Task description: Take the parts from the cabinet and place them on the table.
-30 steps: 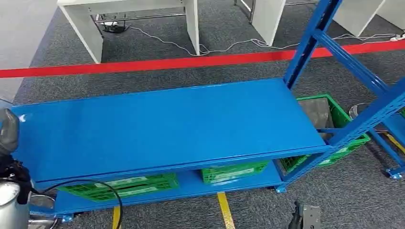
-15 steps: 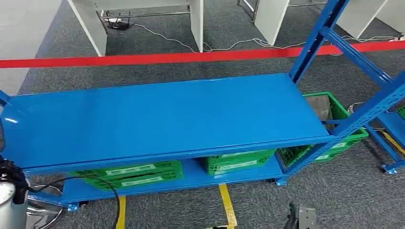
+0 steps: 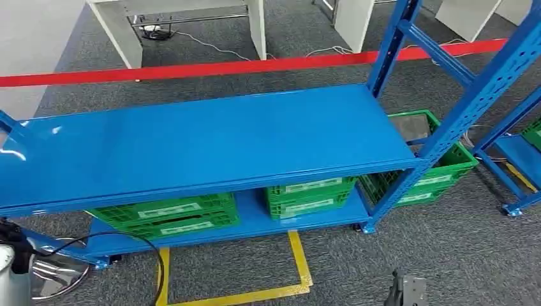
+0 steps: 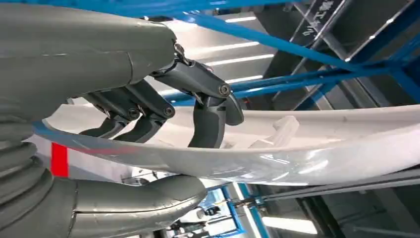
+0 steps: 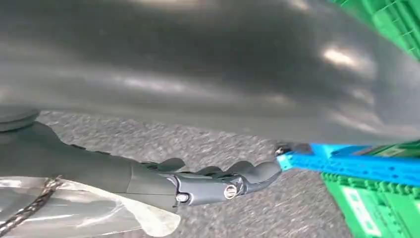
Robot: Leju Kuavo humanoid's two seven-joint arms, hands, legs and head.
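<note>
- Where the left hand (image 4: 163,124) is seen from its wrist camera, it is clamped on the part (image 4: 307,148): the dark jointed fingers (image 4: 208,119) are pressed on one face and the thick grey thumb (image 4: 148,198) is set against the opposite face.
- The part is a white, shallowly curved, tray-like piece, with a smooth glossy surface that shows highlights. A small ridged white shape is seen on the part's open inner side.
- The long axis of the part runs crosswise to the fingers and extends well away from the hand. Its heading in the room cannot be told.
- The part is held in the air, with blue frame beams and ceiling lights behind it.
- The right hand (image 5: 198,183) is stretched out with its fingers lying side by side and slightly curled. Nothing is held in it.
- Rough grey carpet (image 5: 223,144) lies beneath the right hand, and a blue perforated beam (image 5: 356,166) lies just off the fingertips.
- In the head view, a blue metal shelving unit (image 3: 210,140) with a smooth flat upper shelf is shown ahead.
- Green ribbed plastic crates (image 3: 172,217) with white labels are stored on the lower shelf.
- Yellow floor tape (image 3: 300,261) is laid before the unit, red tape (image 3: 191,70) runs behind it, and a black cable (image 3: 150,255) curves near the left arm.
</note>
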